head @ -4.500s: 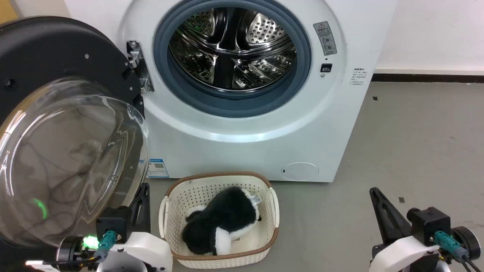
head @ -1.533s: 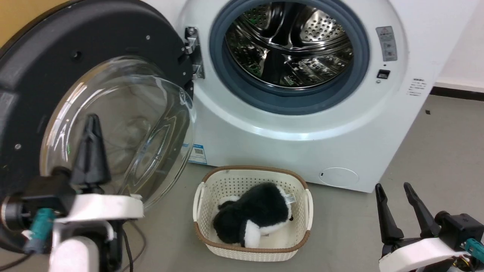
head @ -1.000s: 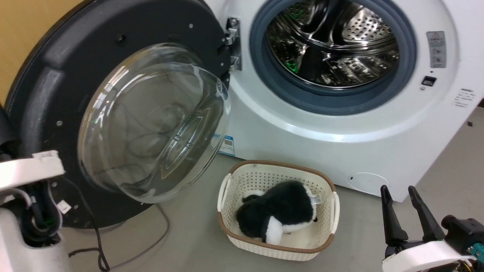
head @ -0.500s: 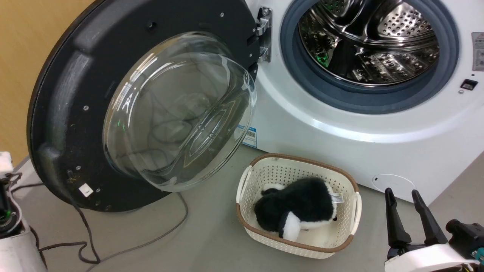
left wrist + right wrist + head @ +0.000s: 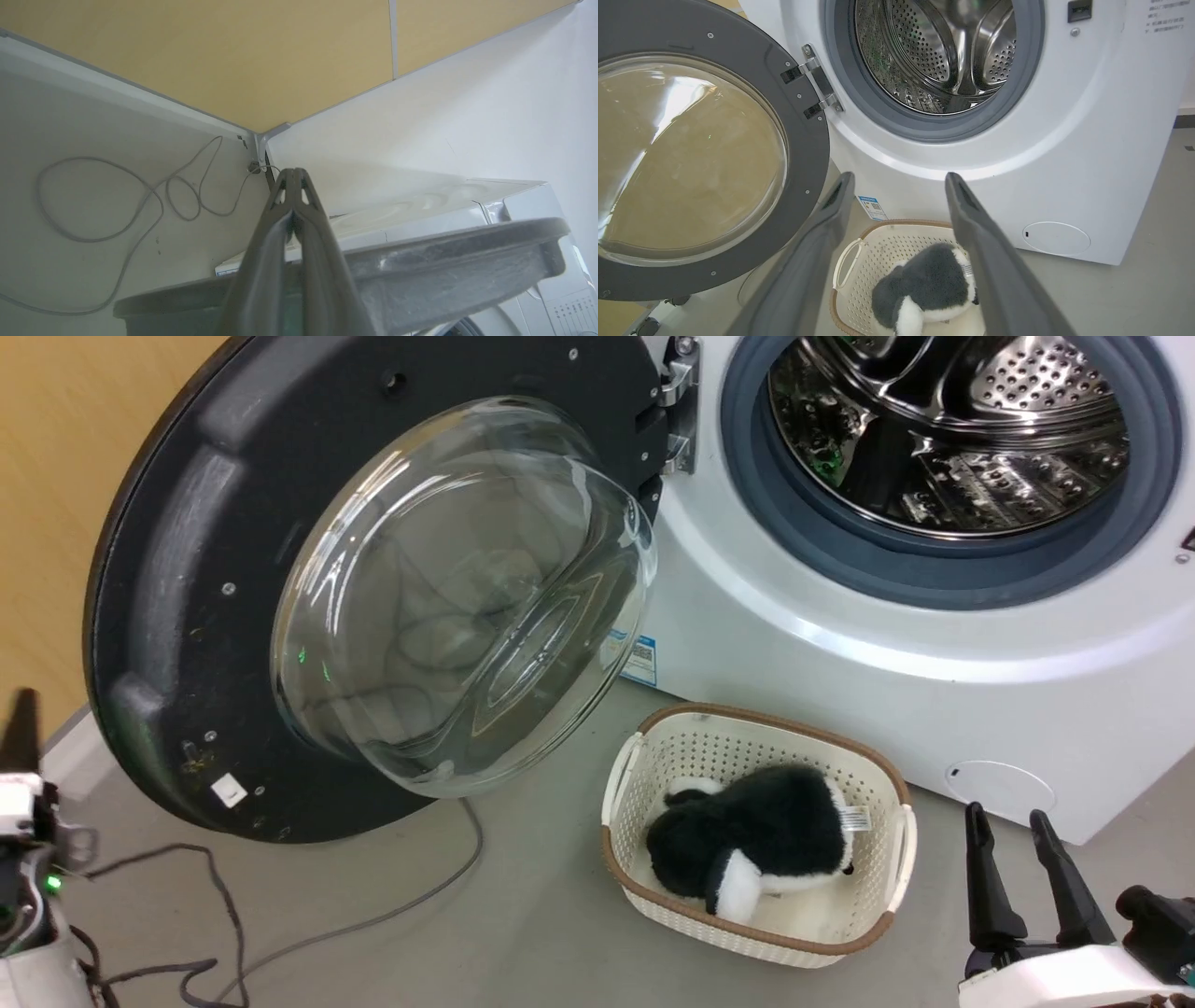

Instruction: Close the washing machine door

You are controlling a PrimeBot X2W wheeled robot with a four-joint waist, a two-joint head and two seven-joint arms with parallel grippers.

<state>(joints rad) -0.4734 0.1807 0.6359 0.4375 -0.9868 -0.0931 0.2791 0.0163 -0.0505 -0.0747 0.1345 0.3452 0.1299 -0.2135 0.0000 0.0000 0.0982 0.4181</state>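
**Door wide open, drum mouth bare**

The washing machine door (image 5: 168,569) hangs fully open on its hinge (image 5: 679,420) at the left of the drum mouth. It stands upright, with its inner face turned out toward the basket (image 5: 709,756). The white washing machine (image 5: 840,709) sits on a grey floor (image 5: 560,933) beside a yellow wall (image 5: 47,476), and a thin cable (image 5: 359,924) loops across the floor. The door is round, with a wide black rim flecked with grime around a bulging clear glass bowl. The cream basket holds a black-and-white plush toy (image 5: 775,831). The left pincer (image 5: 293,173) is pinched together and empty, near the door's rim edge. The right pincer (image 5: 900,176) is spread wide and empty.
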